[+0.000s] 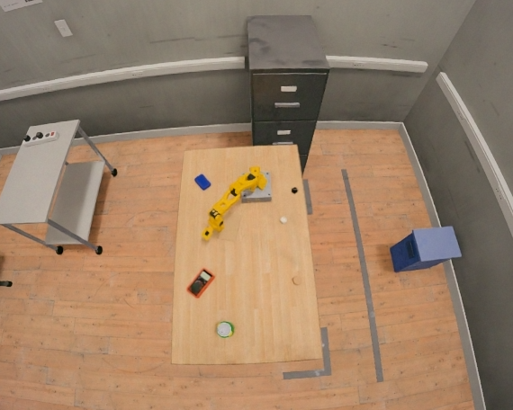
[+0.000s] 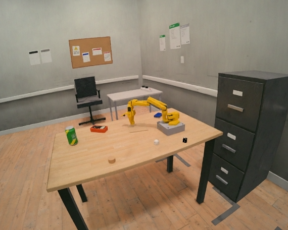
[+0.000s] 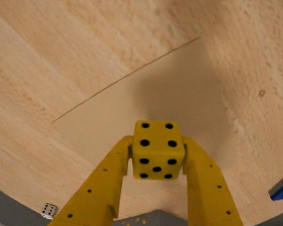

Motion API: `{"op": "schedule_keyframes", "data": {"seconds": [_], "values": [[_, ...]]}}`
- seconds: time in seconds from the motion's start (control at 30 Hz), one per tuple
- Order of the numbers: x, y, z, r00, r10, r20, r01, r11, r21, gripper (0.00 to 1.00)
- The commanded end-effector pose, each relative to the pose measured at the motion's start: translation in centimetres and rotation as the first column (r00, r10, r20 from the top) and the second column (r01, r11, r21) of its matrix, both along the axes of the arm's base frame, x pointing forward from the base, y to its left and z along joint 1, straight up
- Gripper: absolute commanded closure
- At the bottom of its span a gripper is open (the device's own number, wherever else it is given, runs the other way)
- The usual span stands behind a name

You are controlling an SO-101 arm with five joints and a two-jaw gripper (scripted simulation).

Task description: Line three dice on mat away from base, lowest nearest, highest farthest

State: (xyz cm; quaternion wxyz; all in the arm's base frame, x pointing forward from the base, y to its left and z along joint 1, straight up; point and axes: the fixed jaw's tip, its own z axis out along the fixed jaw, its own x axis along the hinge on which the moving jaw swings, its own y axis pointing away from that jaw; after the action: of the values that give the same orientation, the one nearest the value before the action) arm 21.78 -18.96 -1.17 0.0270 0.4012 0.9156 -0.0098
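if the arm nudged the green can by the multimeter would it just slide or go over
The can would probably tip if pushed near its top, since it stands upright and is taller than wide. A low nudge might slide it instead, its base being flat. Once over, it would likely roll, given its round sides.

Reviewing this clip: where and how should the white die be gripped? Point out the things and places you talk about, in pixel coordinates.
Probably by two opposite upright side faces, coming from above with the jaws astride it: the white die (image 1: 283, 219) (image 2: 156, 142) (image 3: 50, 211) is a small cube standing apart from the black die (image 1: 294, 191) (image 2: 184, 139).
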Motion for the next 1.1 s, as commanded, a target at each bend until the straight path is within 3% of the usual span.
{"op": "schedule_keyframes", "data": {"seconds": [0.0,1.07], "values": [[-0.2,-0.2,-0.3,1.000,0.001,-0.003,-0.001,1.000,0.003,1.00],[-0.7,0.3,-1.5,0.999,0.001,-0.037,0.000,0.999,0.036,1.00]]}}
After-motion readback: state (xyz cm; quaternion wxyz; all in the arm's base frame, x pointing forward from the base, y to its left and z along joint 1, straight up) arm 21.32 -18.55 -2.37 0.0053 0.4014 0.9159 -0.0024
